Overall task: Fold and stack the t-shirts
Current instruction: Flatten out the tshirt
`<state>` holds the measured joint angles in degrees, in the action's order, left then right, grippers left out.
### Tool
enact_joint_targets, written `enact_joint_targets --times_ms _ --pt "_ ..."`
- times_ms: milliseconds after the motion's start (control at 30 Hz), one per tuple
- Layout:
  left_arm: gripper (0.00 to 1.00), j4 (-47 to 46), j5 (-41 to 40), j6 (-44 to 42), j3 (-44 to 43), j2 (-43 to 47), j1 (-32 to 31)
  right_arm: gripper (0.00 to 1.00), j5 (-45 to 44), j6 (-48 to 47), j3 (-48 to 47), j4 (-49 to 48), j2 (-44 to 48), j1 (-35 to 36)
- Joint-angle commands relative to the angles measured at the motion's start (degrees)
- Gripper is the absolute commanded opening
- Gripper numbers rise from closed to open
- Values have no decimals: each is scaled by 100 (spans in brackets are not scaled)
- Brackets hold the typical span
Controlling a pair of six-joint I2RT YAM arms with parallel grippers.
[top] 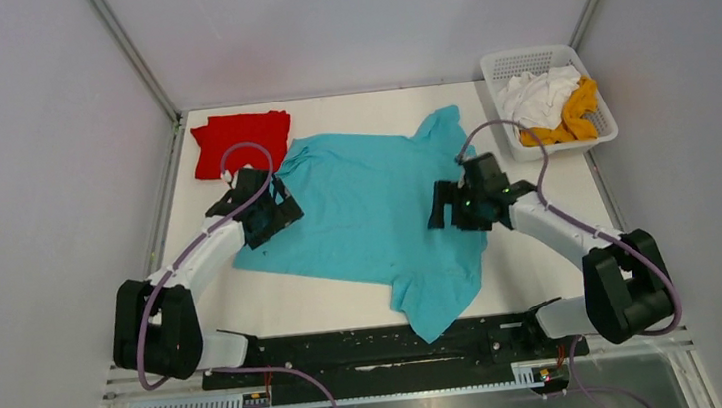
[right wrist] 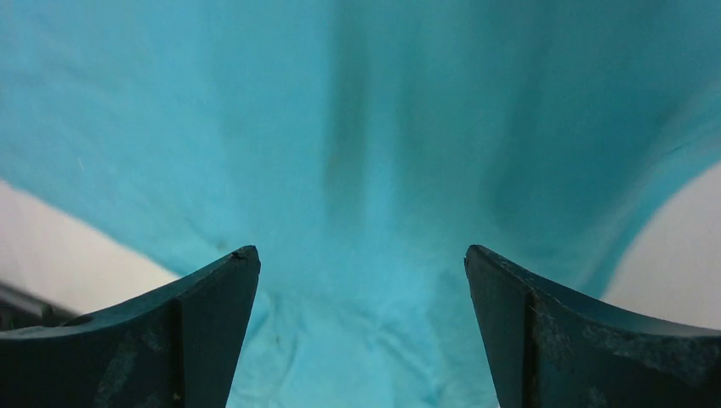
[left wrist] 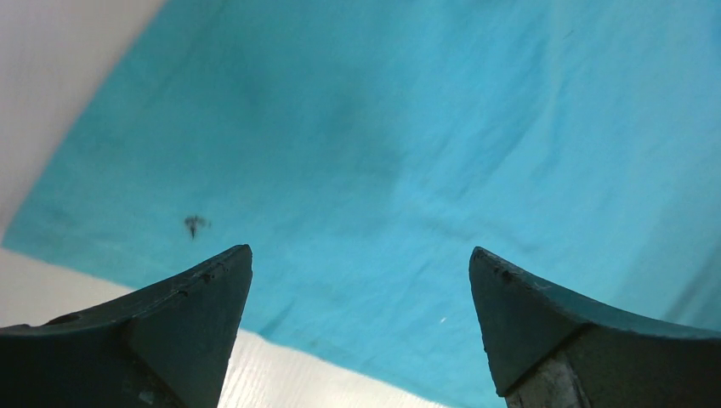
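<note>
A turquoise-blue t-shirt [top: 372, 203] lies spread on the white table [top: 533, 267], one sleeve at the back, one at the near edge. A bright red t-shirt [top: 239, 141] lies folded at the back left. My left gripper [top: 276, 210] is open and empty over the blue shirt's left edge; its wrist view shows blue fabric [left wrist: 408, 144] and bare table [left wrist: 281, 374]. My right gripper [top: 442, 206] is open and empty over the shirt's right side; its wrist view shows blue fabric [right wrist: 366, 170]. A white t-shirt [top: 536, 95] and a mustard-yellow one [top: 576, 113] lie bunched in the basket.
A white plastic lattice basket [top: 505, 62] stands at the back right corner. Grey walls close in the table on three sides. A black rail [top: 381, 347] runs along the near edge between the arm bases.
</note>
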<state>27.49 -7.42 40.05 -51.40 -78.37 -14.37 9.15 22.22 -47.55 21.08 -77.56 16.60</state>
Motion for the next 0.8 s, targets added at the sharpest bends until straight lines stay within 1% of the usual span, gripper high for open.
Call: enact_joint_targets --times_ms 0,67,133,200,233,333,400,467,533,600,700,767 --pt "99 -364 320 257 442 372 26 100 440 602 447 222 166 614" --pt "99 -235 182 278 458 380 30 99 114 717 563 171 -99 610" --pt "99 -125 60 303 460 396 45 100 -501 654 401 374 -479 602" --pt "99 -90 18 348 516 454 84 100 -810 562 79 503 -941 467" --pt "99 -71 7 383 532 478 119 99 -765 537 -108 569 -1205 386" --pt "99 20 -34 436 615 636 281 96 68 520 -662 434 -1898 -260" --pt "99 139 -80 463 637 748 427 96 554 708 -1131 442 -2345 -627" --pt "99 281 -127 464 659 876 590 96 851 838 -1616 411 -2725 -864" --pt "99 475 -192 495 685 1017 655 96 929 917 -2194 480 -3052 -1020" --pt "99 623 -243 566 740 1154 666 97 760 1006 -2841 596 -3282 -1131" --pt "99 874 -252 673 877 1307 668 98 -56 840 -3711 1219 -3415 -1235" --pt "99 953 -177 765 1061 1421 664 99 -405 638 -3786 1272 -3139 -1238"
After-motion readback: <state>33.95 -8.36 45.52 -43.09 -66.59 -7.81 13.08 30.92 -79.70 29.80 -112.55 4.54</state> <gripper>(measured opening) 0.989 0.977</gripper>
